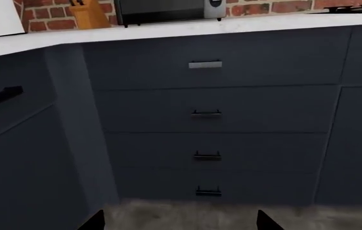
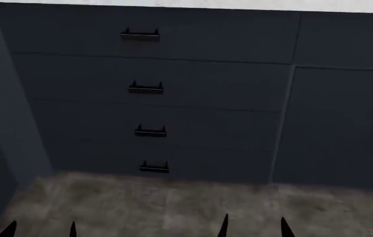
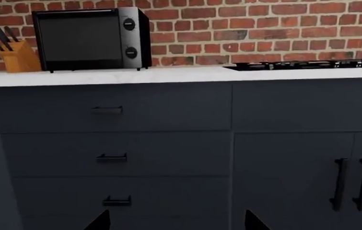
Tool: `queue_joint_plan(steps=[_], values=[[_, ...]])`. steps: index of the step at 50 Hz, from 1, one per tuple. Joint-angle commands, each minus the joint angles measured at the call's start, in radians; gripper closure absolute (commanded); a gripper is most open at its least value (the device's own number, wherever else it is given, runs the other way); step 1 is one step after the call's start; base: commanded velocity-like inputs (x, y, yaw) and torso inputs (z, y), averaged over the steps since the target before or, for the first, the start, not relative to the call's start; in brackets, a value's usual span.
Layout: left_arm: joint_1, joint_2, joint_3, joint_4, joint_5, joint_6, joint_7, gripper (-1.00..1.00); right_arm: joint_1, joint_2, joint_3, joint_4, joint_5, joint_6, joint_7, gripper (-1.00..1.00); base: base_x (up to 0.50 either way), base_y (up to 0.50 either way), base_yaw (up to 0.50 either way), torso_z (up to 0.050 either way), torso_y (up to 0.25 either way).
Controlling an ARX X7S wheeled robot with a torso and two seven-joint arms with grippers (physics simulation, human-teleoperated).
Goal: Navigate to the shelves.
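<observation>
a dark blue-grey kitchen cabinet run fills the head view, seen from close and above. a stack of four drawers [image 2: 148,98], each with a short black handle, sits left of centre, with a plain cabinet door [image 2: 338,123] to its right. grey mottled floor [image 2: 173,207] lies below. only the black tips show at the bottom edge: the left gripper [image 2: 40,229] and the right gripper [image 2: 252,227], each with its fingers spread apart and holding nothing. in the right wrist view a white surface [image 3: 187,74] tops the cabinets, carrying a black toaster oven [image 3: 91,39], a wooden knife block [image 3: 17,57] beside it and a black cooktop [image 3: 309,64] further along, all against a red brick wall [image 3: 264,28]. the left wrist view shows the cabinets turning a corner. the shelves are not visible in any view.
</observation>
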Motion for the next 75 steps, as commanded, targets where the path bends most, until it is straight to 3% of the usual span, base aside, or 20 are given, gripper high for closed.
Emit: queue_joint_plan(steps=[1,34,75], values=[[-0.002,0.015,-0.016,-0.025,0.012,0.052,0.035,-1.00,-0.003,-0.017,0.023,-0.005,-0.018,0.005,-0.015,-1.00,0.02,-0.40,0.00,0.000,0.000],[0.001,0.007,-0.010,-0.012,0.006,0.048,0.022,-1.00,-0.007,-0.010,0.018,-0.018,0.003,0.001,-0.015,-1.00,-0.05,-0.24,0.00,0.000,0.001],[-0.004,0.001,0.000,-0.023,0.000,0.057,0.018,-1.00,0.001,-0.008,0.004,-0.004,-0.008,-0.004,-0.001,-1.00,-0.50,-0.06,0.00,0.000,0.000]])
